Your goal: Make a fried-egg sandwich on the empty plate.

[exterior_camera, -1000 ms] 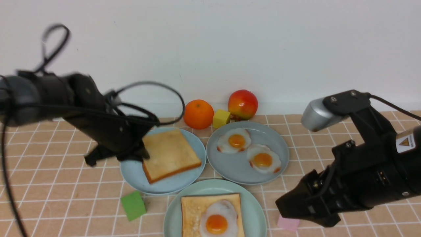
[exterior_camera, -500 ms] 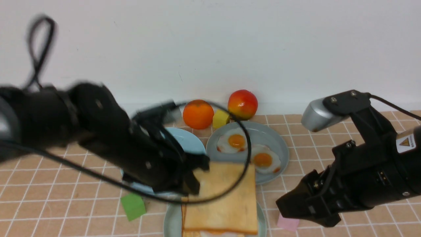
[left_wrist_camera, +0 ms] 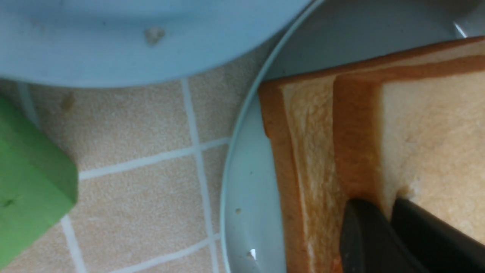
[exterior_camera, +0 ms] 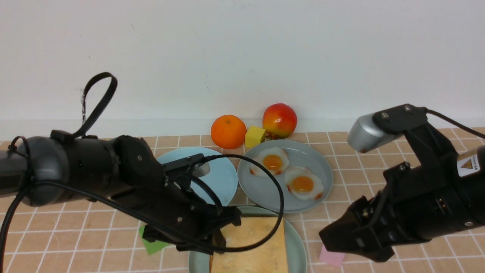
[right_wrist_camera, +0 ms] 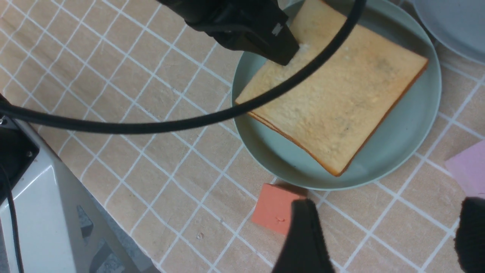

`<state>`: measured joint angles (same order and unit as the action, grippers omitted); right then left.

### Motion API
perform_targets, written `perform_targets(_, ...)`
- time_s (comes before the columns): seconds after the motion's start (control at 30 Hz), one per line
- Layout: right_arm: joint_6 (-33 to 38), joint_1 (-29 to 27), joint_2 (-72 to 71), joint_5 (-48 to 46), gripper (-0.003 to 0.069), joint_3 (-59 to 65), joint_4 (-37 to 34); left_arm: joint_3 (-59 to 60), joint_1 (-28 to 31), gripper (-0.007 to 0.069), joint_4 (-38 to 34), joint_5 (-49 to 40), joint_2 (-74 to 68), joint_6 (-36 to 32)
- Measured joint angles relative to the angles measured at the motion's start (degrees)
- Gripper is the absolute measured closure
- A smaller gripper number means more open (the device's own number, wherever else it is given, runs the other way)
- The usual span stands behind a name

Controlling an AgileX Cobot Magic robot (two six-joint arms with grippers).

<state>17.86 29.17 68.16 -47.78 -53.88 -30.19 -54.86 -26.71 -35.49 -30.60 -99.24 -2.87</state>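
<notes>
The mint-green plate (exterior_camera: 298, 242) sits at the front centre. On it lies a toast slice (left_wrist_camera: 307, 151) with a second toast slice (exterior_camera: 252, 246) on top. The fried egg between them is hidden. My left gripper (exterior_camera: 223, 231) is shut on the top slice's left edge (left_wrist_camera: 435, 132), its fingertips (left_wrist_camera: 363, 212) pinching the crust. The stack also shows in the right wrist view (right_wrist_camera: 333, 110). My right gripper (right_wrist_camera: 386, 212) is open and empty above the table, right of the plate (right_wrist_camera: 413, 140).
The empty light blue plate (exterior_camera: 219, 176) and the grey-blue plate (exterior_camera: 318, 163) with two eggs (exterior_camera: 269, 162) stand behind. An orange (exterior_camera: 228, 131), yellow block (exterior_camera: 254, 136) and apple (exterior_camera: 279, 120) are at the back. Green (left_wrist_camera: 30, 189), pink (right_wrist_camera: 466, 167) and orange-red (right_wrist_camera: 276, 208) blocks lie around the plate.
My left gripper lifted the toast off the light blue plate, carried it forward and right, and lowered it over the egg and toast on the mint plate. The right arm has not moved.
</notes>
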Motion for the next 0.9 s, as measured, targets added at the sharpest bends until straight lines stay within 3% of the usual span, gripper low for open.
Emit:
perform_targets(0.13, -0.1, 0.0, 0.0, -0.4, 0.0324, 0.0, 0.3, 0.0, 0.0, 0.0398, 3.8, -0.1, 2.0, 2.9)
perform_targets(0.17, -0.2, 0.0, 0.0, -0.5, 0.0349, 0.0, 0.3, 0.0, 0.0, 0.0398, 3.9, -0.1, 2.1, 2.9)
perform_targets(0.23, -2.1, 0.0, -0.1, -0.8, 0.0519, 0.0, 1.6, 0.0, 0.0, 0.0313, 5.3, -0.7, 4.0, 3.5)
perform_targets(0.3, -4.6, 0.0, -0.5, -0.8, 0.0636, 0.1, 3.7, -0.5, 0.0, 0.0268, 6.5, -2.3, 5.6, 3.7)
perform_targets(0.37, -6.9, 0.0, -1.8, -0.3, 0.0669, 1.1, 6.5, -1.4, 0.0, 0.0246, 8.1, -4.7, 7.7, 3.8)
perform_targets(0.57, -11.0, 0.0, -12.0, 6.8, 0.0671, 11.6, 10.1, -2.9, 0.0, 0.0242, 13.1, -11.6, 16.1, 6.1)
perform_targets(0.73, -9.7, 0.0, -25.1, 17.8, 0.0671, 23.5, 10.5, -2.5, 0.0, 0.0285, 16.6, -16.6, 25.7, 11.3)
perform_targets(0.87, -9.2, 0.0, -39.3, 28.7, 0.0668, 33.2, 10.5, 1.7, 0.0, 0.0405, 17.2, -20.5, 38.5, 13.4)
perform_targets(0.9, -9.2, 0.0, -39.3, 28.7, 0.0668, 33.2, 10.5, 1.7, 0.0, 0.0405, 17.1, -20.5, 39.1, 13.4)
